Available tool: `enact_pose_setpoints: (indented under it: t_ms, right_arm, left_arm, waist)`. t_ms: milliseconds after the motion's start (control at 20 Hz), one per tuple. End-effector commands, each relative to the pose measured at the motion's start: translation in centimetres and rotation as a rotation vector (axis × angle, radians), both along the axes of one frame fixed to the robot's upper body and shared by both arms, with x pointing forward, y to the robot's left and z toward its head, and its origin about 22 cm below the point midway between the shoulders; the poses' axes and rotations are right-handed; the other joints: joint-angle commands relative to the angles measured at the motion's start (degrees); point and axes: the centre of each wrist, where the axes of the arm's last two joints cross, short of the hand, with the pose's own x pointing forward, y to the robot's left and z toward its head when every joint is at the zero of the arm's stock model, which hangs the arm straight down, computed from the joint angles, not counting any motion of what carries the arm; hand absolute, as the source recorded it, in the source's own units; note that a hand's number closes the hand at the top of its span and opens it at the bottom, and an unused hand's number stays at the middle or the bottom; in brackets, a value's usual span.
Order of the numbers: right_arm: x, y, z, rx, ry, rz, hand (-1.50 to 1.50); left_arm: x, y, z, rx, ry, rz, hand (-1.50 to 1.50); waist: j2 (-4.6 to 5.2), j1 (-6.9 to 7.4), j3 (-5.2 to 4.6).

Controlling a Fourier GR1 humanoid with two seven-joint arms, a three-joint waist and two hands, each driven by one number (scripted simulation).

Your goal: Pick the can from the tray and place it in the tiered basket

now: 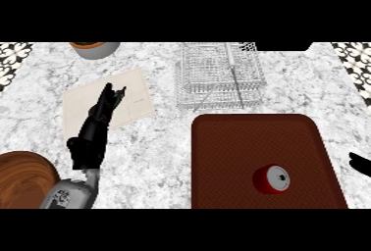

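One hand (360, 164) half cut off

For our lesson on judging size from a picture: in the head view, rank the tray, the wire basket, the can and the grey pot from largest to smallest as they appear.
1. Tray, clearly largest.
2. Wire basket.
3. Grey pot and can: too close to rank, since the pot is cut off by the view's top edge and stands farther from the camera.
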Motion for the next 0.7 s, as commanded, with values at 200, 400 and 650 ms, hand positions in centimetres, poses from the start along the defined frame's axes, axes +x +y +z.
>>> enact_pose_setpoints:
  t_ms: [200, 400, 650]
  right_arm:
    - [-0.6, 2.1, 0.6, -0.162, -0.061, -0.003, -1.50]
    - [0.4, 2.2, -1.3, -0.178, -0.062, 0.015, -1.50]
    - [0.3, 3.6, -1.4, -0.245, -0.123, 0.101, -1.50]
  left_arm:
    - [0.1, -0.1, 1.2, 0.009, 0.002, 0.000, 0.00]
    - [1.3, -1.2, 0.7, 0.009, -0.019, 0.005, 0.00]
    - [0.0, -0.5, 1.1, -0.015, -0.009, -0.004, 0.00]
  waist:
    - [0.04, 0.15, 0.00]
    - [0.09, 0.01, 0.03]
    - [0.05, 0.45, 0.07]
